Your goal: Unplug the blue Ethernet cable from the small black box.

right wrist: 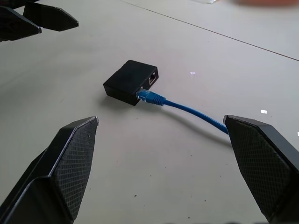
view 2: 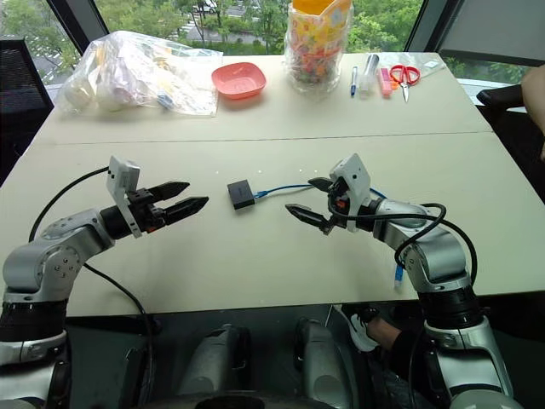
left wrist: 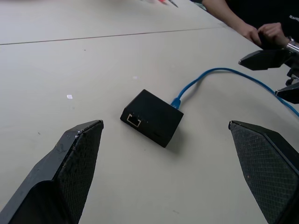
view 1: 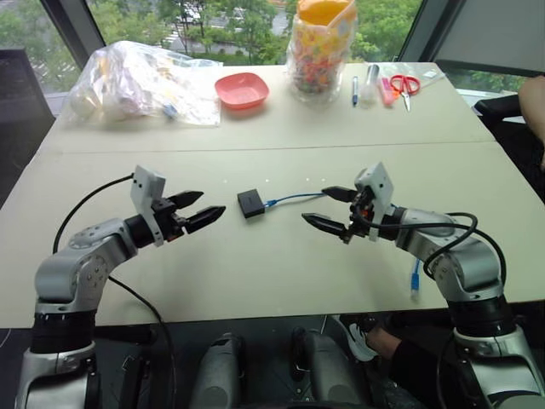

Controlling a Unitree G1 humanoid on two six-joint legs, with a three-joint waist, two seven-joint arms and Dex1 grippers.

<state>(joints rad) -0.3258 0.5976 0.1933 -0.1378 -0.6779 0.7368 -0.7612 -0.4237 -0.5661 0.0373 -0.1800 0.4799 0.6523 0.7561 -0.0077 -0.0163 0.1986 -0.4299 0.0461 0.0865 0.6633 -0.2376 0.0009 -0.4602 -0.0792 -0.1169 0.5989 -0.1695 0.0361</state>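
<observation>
Blue Ethernet cable point(right wrist: 187, 106) plugged into small black box point(right wrist: 129, 82)

1. Office or meeting room: two pale tables point(view 1: 281, 273) butted together, big windows point(view 1: 213, 21) onto trees.
2. Desk clutter: scissors point(view 1: 406, 84), pens point(view 1: 355, 89), black office chair point(view 1: 19, 85).

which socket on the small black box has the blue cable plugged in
The socket on the side of the small flat matte-black box facing the right tool holds the thin bright-blue Ethernet cable. The neighbouring socket on that side stands empty.
</observation>
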